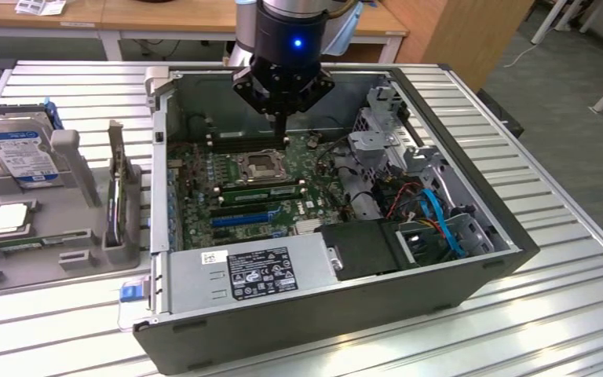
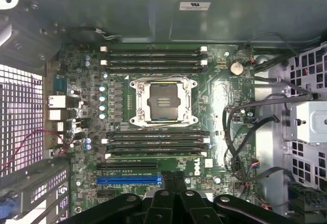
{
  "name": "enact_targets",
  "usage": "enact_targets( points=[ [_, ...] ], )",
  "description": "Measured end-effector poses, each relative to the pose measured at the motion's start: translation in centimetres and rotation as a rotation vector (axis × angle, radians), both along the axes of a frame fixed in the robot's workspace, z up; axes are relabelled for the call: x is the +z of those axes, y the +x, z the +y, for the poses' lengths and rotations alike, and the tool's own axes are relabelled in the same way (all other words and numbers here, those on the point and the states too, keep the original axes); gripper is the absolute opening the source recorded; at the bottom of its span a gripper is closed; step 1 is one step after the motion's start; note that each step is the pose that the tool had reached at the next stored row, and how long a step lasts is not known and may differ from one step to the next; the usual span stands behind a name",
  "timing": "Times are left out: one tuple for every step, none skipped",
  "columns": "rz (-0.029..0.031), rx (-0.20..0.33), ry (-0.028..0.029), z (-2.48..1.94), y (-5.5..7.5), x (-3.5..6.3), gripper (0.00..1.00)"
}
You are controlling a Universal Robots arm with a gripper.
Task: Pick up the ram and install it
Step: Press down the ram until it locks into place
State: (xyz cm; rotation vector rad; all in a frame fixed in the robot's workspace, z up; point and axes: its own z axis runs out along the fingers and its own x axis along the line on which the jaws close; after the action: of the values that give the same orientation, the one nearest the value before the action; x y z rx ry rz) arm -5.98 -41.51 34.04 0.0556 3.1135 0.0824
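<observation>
End effector point(image 1: 280, 126) closed, empty, above motherboard point(image 2: 214, 96), exterior view adds hard drive point(image 1: 16, 153) on tray point(image 1: 9, 267)

Single robot arm, vertical pose: the dark cylindrical wrist points straight down, a blue indicator light glowing on its housing. Below it, the black linkage of the gripper point(image 1: 280, 129) tapers to two narrow fingers pressed together, jaws fully closed, with nothing visible between them. In the wrist view the same closed fingertips point(image 2: 172, 180) appear above their paired black link arms.
</observation>
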Motion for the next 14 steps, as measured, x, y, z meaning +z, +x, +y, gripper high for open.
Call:
enact_targets(
  points=[
    [0.0, 0.0, 0.0, 0.0, 0.0, 0.0, 0.1],
    [0.0001, 0.0, 0.0, 0.0, -0.01, 0.0, 0.1],
    [0.0001, 0.0, 0.0, -0.01, -0.01, 0.0, 0.1],
    [0.0001, 0.0, -0.0001, 0.0, -0.01, 0.0, 0.1],
    [0.0001, -0.001, -0.0001, 0.02, -0.04, 0.0, 0.1],
    [0.0001, -0.003, 0.0, 0.05, -0.05, -0.01, 0.1],
    [0.0001, -0.008, 0.0, 0.07, -0.05, -0.01, 0.1],
    [0.0001, -0.01, 0.0, 0.07, -0.05, -0.01, 0.1],
    [0.0001, -0.011, 0.0, 0.07, -0.05, -0.02, 0.1],
    [0.0001, -0.011, -0.0001, 0.08, -0.05, -0.01, 0.1],
    [0.0, -0.011, 0.0, 0.08, -0.05, -0.02, 0.1],
    [0.0001, -0.011, 0.0, 0.09, -0.06, -0.02, 0.1],
    [0.0001, -0.012, 0.0001, 0.1, -0.06, -0.03, 0.1],
    [0.0001, -0.013, -0.0001, 0.12, -0.07, -0.02, 0.1]
  ],
)
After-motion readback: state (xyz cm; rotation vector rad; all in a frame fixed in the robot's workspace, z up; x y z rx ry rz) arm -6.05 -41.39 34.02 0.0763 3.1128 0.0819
